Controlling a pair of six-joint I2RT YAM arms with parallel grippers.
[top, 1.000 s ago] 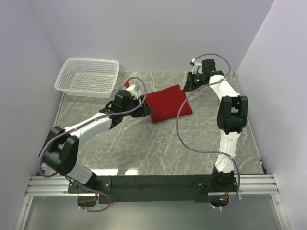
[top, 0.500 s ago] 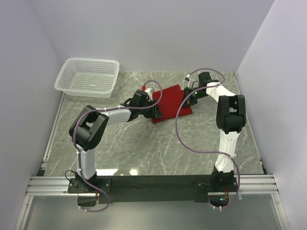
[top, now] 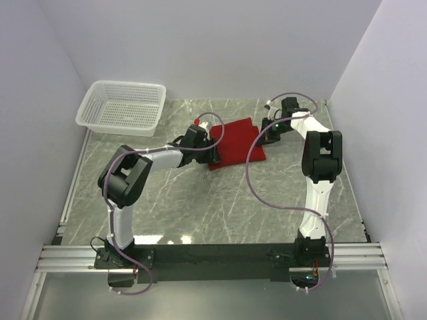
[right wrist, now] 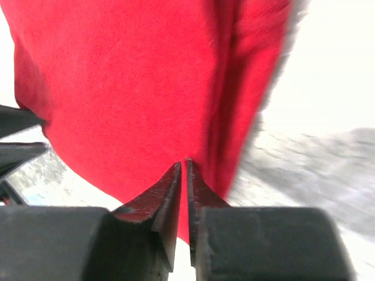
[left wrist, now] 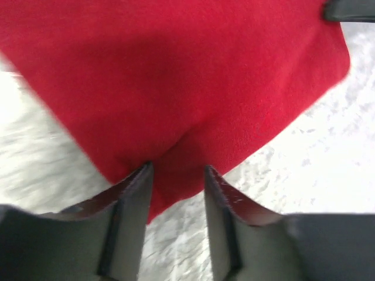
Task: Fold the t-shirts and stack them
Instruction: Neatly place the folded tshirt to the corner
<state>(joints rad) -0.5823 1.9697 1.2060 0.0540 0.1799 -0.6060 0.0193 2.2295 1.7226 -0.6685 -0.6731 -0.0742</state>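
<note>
The deep-red t-shirt [top: 235,141] lies on the far middle of the table [top: 220,200], already folded into a compact rectangle, so the step in hand looks like the last tidying. The left gripper [left wrist: 176,175] stands about half open with the shirt's near-left edge bulging between its fingers – not clearly pinched. The right gripper [right wrist: 184,167] is all but closed at the opposite edge (whether it nips a layer, I cannot tell). Next the left gripper probably lets go and draws back to the left, leaving the folded shirt flat on the table.
</note>
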